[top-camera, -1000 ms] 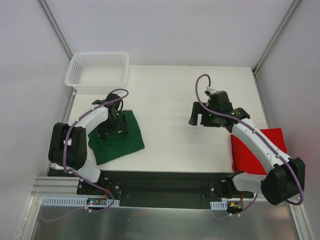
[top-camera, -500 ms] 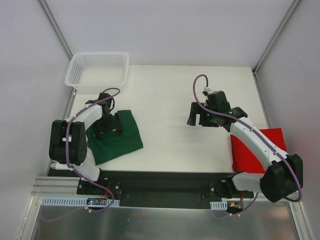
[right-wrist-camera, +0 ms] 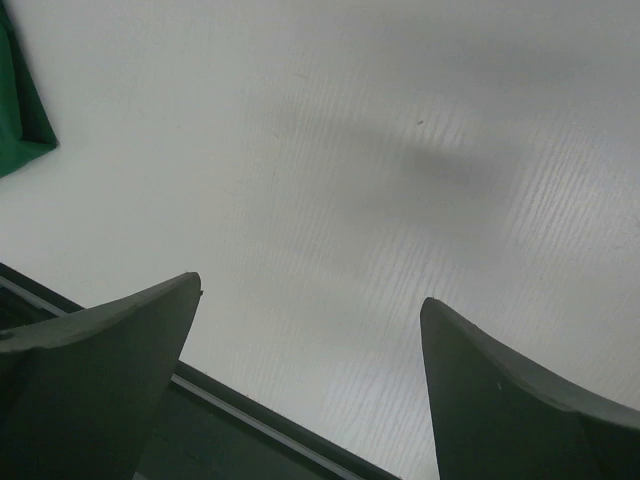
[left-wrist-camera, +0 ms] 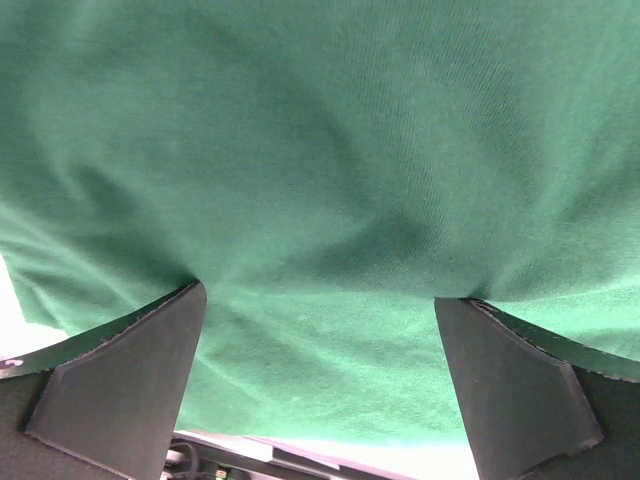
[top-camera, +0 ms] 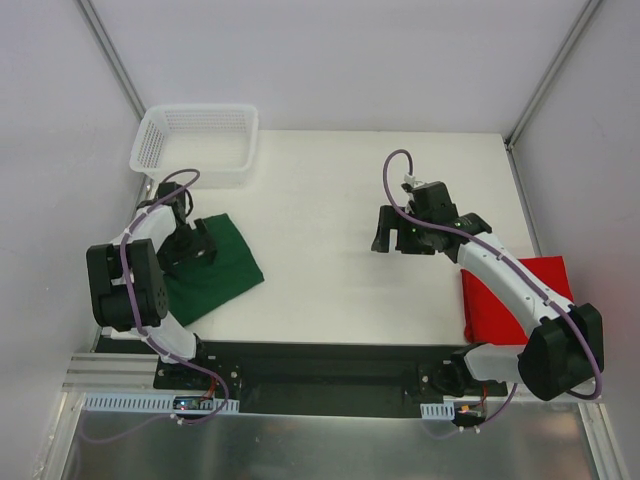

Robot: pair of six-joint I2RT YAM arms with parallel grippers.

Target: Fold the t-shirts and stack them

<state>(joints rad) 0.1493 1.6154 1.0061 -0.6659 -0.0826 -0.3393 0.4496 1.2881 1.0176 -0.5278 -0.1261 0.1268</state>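
Observation:
The dark green t-shirt (top-camera: 225, 265) lies folded at the table's left edge. My left gripper (top-camera: 187, 245) stands on its far left part, jaws spread wide. In the left wrist view the green cloth (left-wrist-camera: 330, 150) fills the frame, and the gripper (left-wrist-camera: 320, 293) presses both tips into it, with nothing pinched between them. The red t-shirt (top-camera: 490, 310) lies folded at the right front, partly under my right arm. My right gripper (top-camera: 392, 232) is open and empty over bare table (right-wrist-camera: 400, 150), far from both shirts. A green shirt corner (right-wrist-camera: 18, 130) shows in the right wrist view.
A white mesh basket (top-camera: 200, 110) stands at the back left corner, just beyond the left gripper. White walls with metal posts close in the table on the left, right and back. The black base rail (top-camera: 320, 365) runs along the near edge.
My left gripper has moved left and slightly back, and the green shirt has slid and turned with it toward the left edge. My right gripper has crept slightly left.

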